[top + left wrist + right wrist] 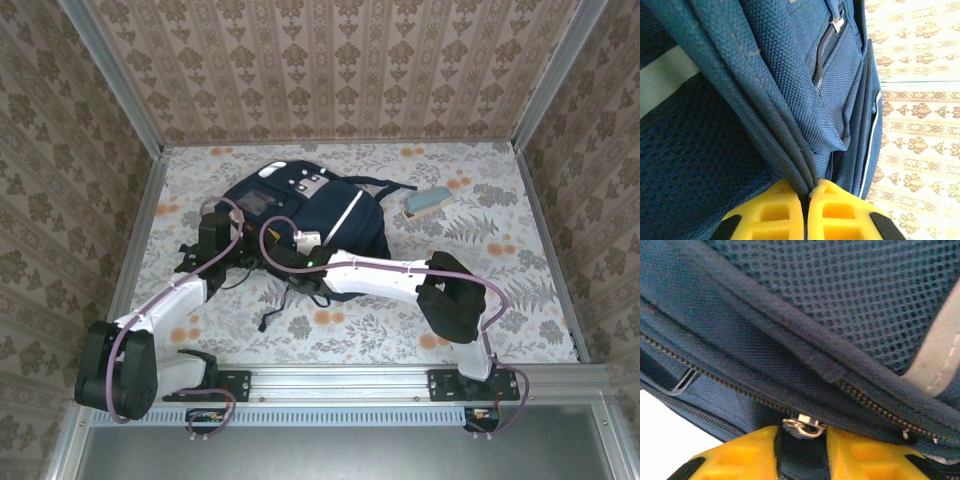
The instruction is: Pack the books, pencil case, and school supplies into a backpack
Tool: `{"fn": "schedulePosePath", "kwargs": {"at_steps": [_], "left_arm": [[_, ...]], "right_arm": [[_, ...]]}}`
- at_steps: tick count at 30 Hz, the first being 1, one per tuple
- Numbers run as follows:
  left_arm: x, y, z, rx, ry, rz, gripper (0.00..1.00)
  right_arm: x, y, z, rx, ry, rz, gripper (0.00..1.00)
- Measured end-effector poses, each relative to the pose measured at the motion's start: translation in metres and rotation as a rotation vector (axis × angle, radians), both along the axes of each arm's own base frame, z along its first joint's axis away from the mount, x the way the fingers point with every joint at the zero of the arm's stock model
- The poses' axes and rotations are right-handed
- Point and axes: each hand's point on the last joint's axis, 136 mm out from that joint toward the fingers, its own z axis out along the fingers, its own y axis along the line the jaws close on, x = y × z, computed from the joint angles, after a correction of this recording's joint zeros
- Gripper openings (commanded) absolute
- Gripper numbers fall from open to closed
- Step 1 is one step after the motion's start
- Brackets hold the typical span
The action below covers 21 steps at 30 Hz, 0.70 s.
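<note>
Backpack (pixel 300 205) lies flat on the table (pixel 500 300), left of centre. Its long axis runs roughly left-to-right, slanting from back left to near right, grey-patched pocket end toward the back wall, straps (pixel 268 318) trailing near. Left gripper (pixel 807 192) is clamped tight on a fold of its fabric. Right gripper (pixel 801 435) has its 2 fingers narrowly parted around the zip pull (pixel 800 427), can't tell if it's actually gripped. Pale blue block (pixel 428 203) sits off right, apart.

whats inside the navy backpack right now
Nothing inside shows. The large navy-blue fabric backpack presents only outer cloth and a zip; any contents are covered by fabric.
</note>
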Motion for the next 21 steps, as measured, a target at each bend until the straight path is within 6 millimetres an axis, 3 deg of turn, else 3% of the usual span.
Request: {"fn": "schedulePosePath", "kwargs": {"at_steps": [6,15,21], "left_arm": [[0.0,0.0,0.0,0.001,0.0,0.001,0.0],[-0.001,-0.001,0.0,0.002,-0.005,-0.009,0.0],[-0.003,-0.001,-0.001,0.005,-0.006,-0.03,0.0]], "right_arm": [[0.003,-0.01,0.006,-0.054,-0.025,-0.017,0.17],[0.0,-0.017,0.016,-0.098,-0.08,-0.018,0.13],[-0.012,-0.044,0.024,-0.104,-0.094,-0.023,0.13]]}}
